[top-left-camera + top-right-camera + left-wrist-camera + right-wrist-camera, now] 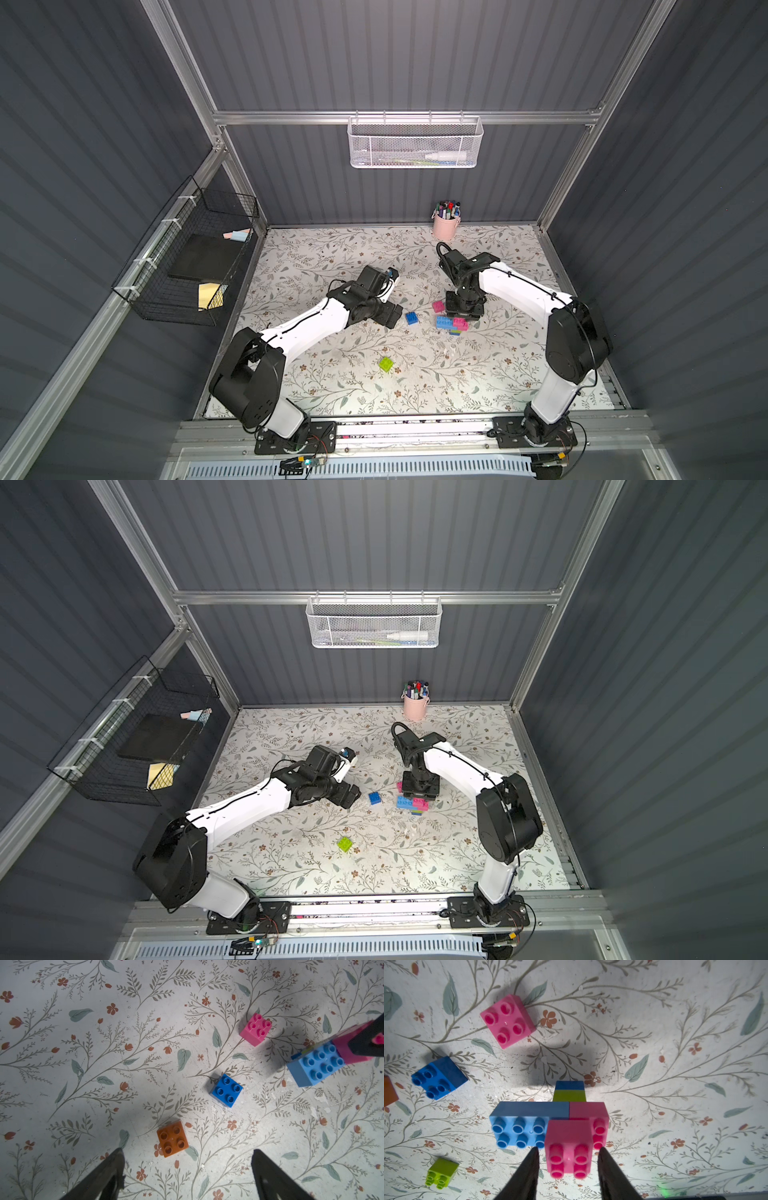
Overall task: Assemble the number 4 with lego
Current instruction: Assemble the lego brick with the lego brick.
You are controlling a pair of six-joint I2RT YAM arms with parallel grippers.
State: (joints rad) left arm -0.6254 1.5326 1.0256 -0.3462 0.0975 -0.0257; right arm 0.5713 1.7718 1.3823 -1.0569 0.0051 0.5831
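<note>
Vertically, right arm [523, 286] points down, jaws straddling top pink brick [569, 1147].

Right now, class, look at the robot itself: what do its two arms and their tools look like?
Both arms, left arm and right arm, have white shells between black joints, on black base plates. Thin black cables run along the white sections. Each tool, left tool and right tool, ends in two black, tapering, pointed fingers.
</note>
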